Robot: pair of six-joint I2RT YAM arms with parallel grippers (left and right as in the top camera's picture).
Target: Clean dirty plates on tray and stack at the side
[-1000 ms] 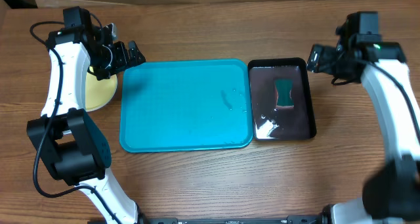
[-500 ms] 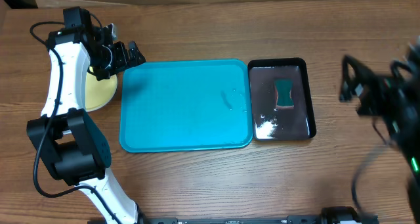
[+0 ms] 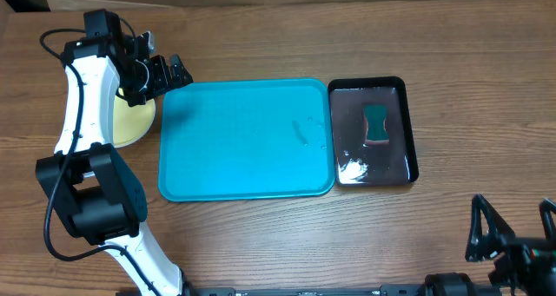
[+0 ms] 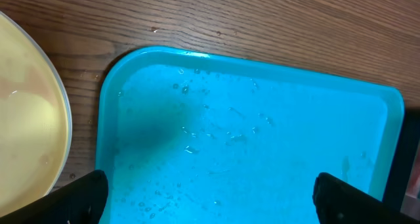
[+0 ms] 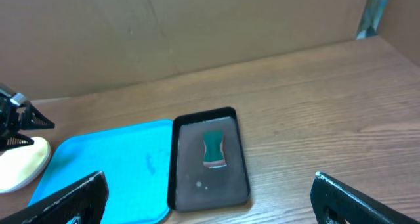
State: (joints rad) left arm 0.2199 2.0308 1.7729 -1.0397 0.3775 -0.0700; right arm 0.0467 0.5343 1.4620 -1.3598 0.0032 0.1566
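The turquoise tray [image 3: 243, 148] lies mid-table with nothing on it but water drops; it also shows in the left wrist view [image 4: 262, 132] and the right wrist view [image 5: 105, 165]. A pale yellow plate [image 3: 130, 122] rests on the table just left of the tray, and shows in the left wrist view [image 4: 26, 119] and the right wrist view [image 5: 20, 163]. The white and light blue plates are out of view. My left gripper [image 3: 167, 74] hovers open and empty over the tray's far left corner [image 4: 213, 201]. My right gripper [image 3: 512, 231] is open and empty at the front right table edge [image 5: 210, 207].
A glossy black tray [image 3: 395, 153] stands right of the turquoise tray with a green sponge [image 3: 376, 124] in it; both show in the right wrist view, tray [image 5: 197, 178] and sponge [image 5: 214, 149]. A cardboard wall [image 5: 197, 33] closes the back.
My right arm has swung from the back right, beside the black tray, down to the front right table edge. The left arm and the plate have not moved.
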